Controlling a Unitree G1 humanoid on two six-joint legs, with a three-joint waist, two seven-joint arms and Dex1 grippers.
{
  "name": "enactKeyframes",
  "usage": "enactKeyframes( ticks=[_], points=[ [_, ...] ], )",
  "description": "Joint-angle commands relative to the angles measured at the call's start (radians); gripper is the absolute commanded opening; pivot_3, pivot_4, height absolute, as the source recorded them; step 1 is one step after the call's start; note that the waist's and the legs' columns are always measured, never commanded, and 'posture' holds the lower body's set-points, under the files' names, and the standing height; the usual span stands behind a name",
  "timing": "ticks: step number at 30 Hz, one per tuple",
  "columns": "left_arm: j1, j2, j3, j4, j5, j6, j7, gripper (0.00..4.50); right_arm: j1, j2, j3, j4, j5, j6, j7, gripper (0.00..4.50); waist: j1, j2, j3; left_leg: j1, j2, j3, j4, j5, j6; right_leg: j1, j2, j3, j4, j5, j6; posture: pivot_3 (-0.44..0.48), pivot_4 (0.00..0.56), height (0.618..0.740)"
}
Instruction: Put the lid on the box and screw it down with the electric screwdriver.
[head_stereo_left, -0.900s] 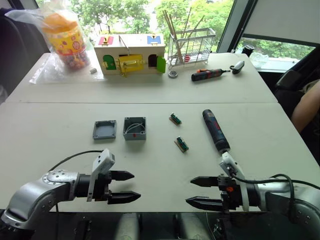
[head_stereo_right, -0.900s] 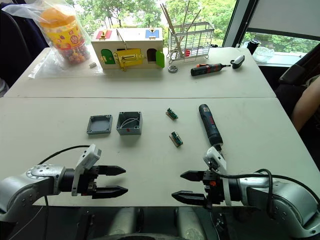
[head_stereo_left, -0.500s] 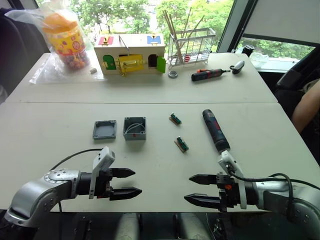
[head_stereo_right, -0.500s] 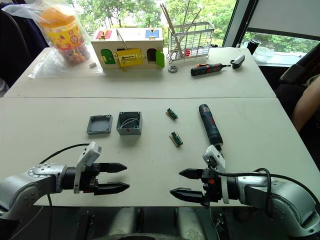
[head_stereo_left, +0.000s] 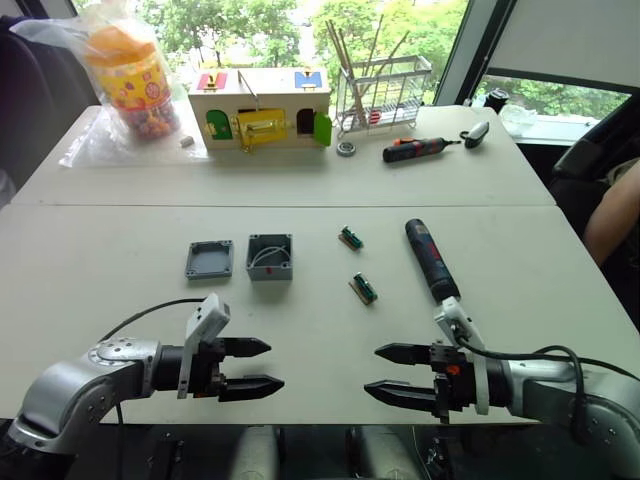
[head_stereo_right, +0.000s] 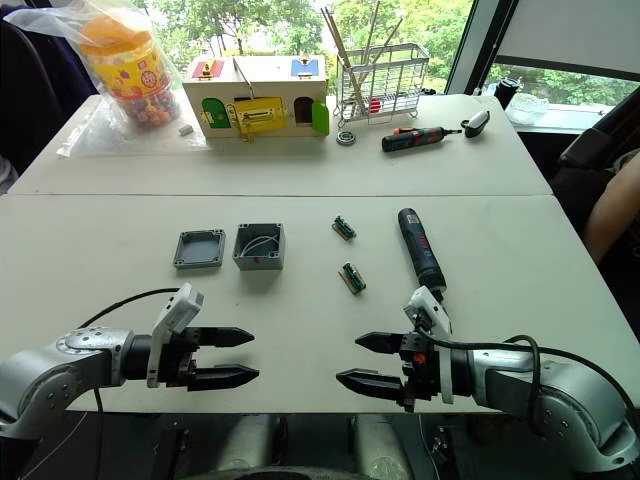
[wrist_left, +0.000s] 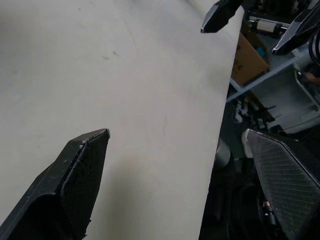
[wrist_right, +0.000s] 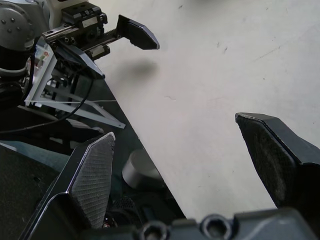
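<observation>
The flat grey lid (head_stereo_left: 209, 259) lies on the white table, just left of the open grey box (head_stereo_left: 270, 256) with white wires inside. The black electric screwdriver (head_stereo_left: 430, 260) with its red band lies to the right, its far end toward the back. My left gripper (head_stereo_left: 263, 366) hovers open over the table's front edge, well in front of the lid. My right gripper (head_stereo_left: 386, 371) is open too, near the front edge, just in front of the screwdriver's near end. Both grippers point toward each other and hold nothing.
Two small green parts (head_stereo_left: 350, 237) (head_stereo_left: 364, 288) lie between box and screwdriver. At the back stand a wooden toy house (head_stereo_left: 260, 108), a bagged jar (head_stereo_left: 130, 75), a wire rack (head_stereo_left: 385, 90) and a black-and-orange screwdriver (head_stereo_left: 420, 149). A person's arm (head_stereo_left: 612, 215) is at the right edge.
My right gripper has edged slightly left, still open. The left gripper has barely moved.
</observation>
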Motion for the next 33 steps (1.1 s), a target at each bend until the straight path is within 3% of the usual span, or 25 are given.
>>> enactKeyframes(
  ticks=[1,8,11,13,16,18,21,24,29,33],
  points=[
    [-0.009,0.007,0.012,-0.007,-0.011,0.001,-0.011,4.50,0.007,0.003,-0.014,-0.038,0.009,-0.015,0.000,4.35,-0.001,0.000,0.000,0.000,0.000,0.000,0.000,0.000,0.000,0.000,0.000,0.000,0.000,0.000,0.000,0.000,0.150,0.736],
    [-0.037,0.007,0.018,-0.012,0.001,0.023,0.039,4.50,-0.005,0.003,-0.025,-0.019,0.013,-0.024,0.005,4.35,0.000,0.000,0.000,0.000,0.000,0.000,0.000,0.000,0.000,0.000,0.000,0.000,0.000,0.000,0.000,0.000,0.150,0.736],
    [-0.162,0.047,0.074,0.024,-0.055,0.087,0.036,4.50,-0.041,0.001,-0.096,-0.022,0.108,-0.017,-0.004,4.35,0.003,0.000,0.000,0.000,0.000,0.000,0.001,0.000,0.000,0.000,0.000,0.000,0.000,0.000,0.000,0.000,0.150,0.736],
    [-0.287,0.109,0.062,0.069,-0.029,0.089,-0.016,4.50,-0.085,-0.002,-0.147,-0.029,0.190,-0.011,-0.047,4.35,0.001,-0.002,0.001,0.000,-0.001,-0.001,0.002,0.000,0.000,0.001,0.000,-0.001,0.001,0.000,0.000,0.000,0.150,0.736],
    [-0.514,0.208,-0.113,0.173,0.144,0.041,-0.116,4.50,-0.164,0.007,-0.180,-0.035,0.293,-0.012,-0.153,4.35,-0.001,-0.001,0.001,0.000,-0.002,0.000,0.001,0.000,0.000,0.001,0.001,-0.002,0.001,0.000,0.000,0.000,0.150,0.736],
    [-0.664,0.225,-0.241,0.266,0.277,-0.061,-0.221,4.50,-0.218,0.004,-0.163,-0.044,0.318,-0.005,-0.226,4.35,-0.001,0.000,0.001,0.000,-0.003,0.001,0.000,0.000,0.000,0.001,0.001,-0.002,0.000,0.000,0.000,0.000,0.150,0.736],
    [-0.893,0.124,-0.399,0.487,0.464,-0.230,-0.316,4.50,-0.290,0.024,-0.111,-0.063,0.291,-0.018,-0.302,4.35,0.005,0.000,0.001,-0.001,-0.003,0.001,0.000,0.000,0.000,0.000,0.001,-0.003,-0.001,0.000,0.000,0.000,0.150,0.736],
    [-1.020,0.021,-0.503,0.679,0.599,-0.385,-0.392,4.50,-0.337,0.049,-0.047,-0.086,0.193,-0.044,-0.344,4.35,0.002,0.000,0.001,-0.005,-0.003,0.000,0.002,0.000,0.000,-0.002,0.001,-0.004,-0.001,0.000,0.000,0.000,0.150,0.736],
    [-1.102,-0.095,-0.576,0.931,0.765,-0.616,-0.441,4.50,-0.332,0.110,0.016,-0.097,0.083,-0.077,-0.395,4.35,-0.006,0.000,0.001,-0.015,-0.003,0.000,0.003,0.002,-0.003,-0.013,0.001,-0.004,0.002,0.000,0.000,0.000,0.150,0.736],
    [-1.143,-0.147,-0.568,1.059,0.828,-0.706,-0.467,4.50,-0.295,0.138,0.024,-0.117,0.033,-0.098,-0.417,4.35,-0.003,0.000,0.001,-0.017,-0.002,0.000,0.003,0.003,-0.004,-0.016,0.001,-0.004,0.003,0.000,0.000,0.000,0.150,0.736]
  ],
)
